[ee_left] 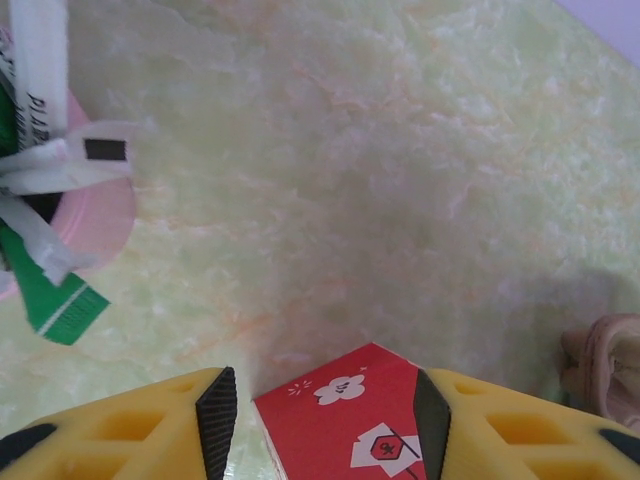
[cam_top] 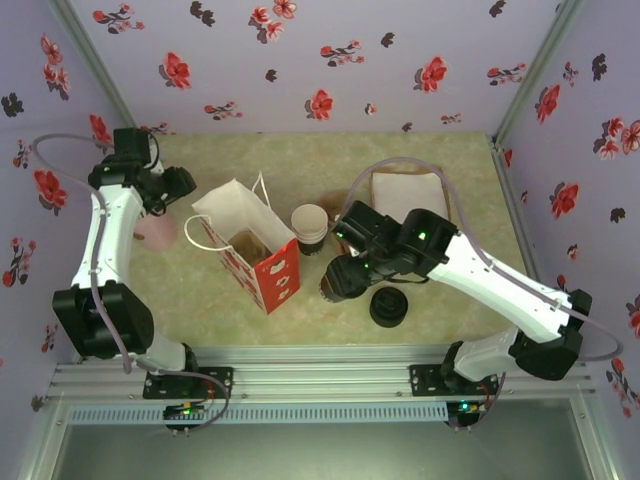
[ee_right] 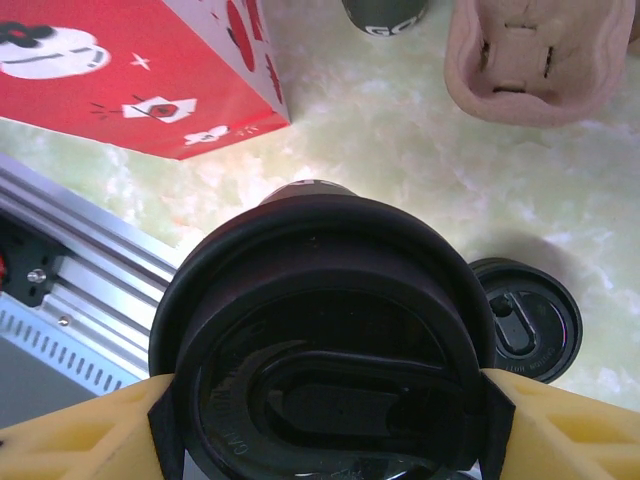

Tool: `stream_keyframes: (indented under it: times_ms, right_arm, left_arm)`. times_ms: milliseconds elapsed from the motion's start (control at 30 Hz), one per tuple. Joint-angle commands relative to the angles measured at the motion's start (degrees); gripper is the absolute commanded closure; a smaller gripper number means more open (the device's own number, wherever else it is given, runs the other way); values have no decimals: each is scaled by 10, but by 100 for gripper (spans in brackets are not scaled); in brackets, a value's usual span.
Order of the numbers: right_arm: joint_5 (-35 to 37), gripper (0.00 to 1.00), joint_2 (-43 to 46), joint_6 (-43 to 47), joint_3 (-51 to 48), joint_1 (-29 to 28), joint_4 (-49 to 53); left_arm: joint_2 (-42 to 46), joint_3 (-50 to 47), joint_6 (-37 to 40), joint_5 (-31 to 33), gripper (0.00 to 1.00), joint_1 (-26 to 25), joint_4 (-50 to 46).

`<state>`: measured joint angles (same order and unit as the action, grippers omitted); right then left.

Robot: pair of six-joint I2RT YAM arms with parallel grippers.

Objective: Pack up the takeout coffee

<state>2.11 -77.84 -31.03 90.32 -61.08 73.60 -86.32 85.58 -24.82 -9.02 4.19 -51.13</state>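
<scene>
Holding the takeout coffee with its round black plastic lid point(ee_right: 320, 300) clamped in the right claw point(ee_right: 325, 415), we have it just right of the red-and-white paper bag point(cam_top: 280, 275), whose open mouth lies leftward, running far-left to near-right. The left claw point(ee_left: 325, 410) hovers by the pink cup, left of the bag.

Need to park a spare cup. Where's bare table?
Bare: the near-left table between the paper bag and front rail, and the far strip behind bag and cup carrier. Crowded: around the cup stack, loose lids and the right gripper holding the takeout coffee.
</scene>
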Motion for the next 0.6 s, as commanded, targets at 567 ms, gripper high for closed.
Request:
stream_keyframes:
  times_ms: [567]
  right_arm:
    - [-21,30,42,15,101,-11,46]
  left_arm:
    - [0,-89,-3,-1,53,-64,38]
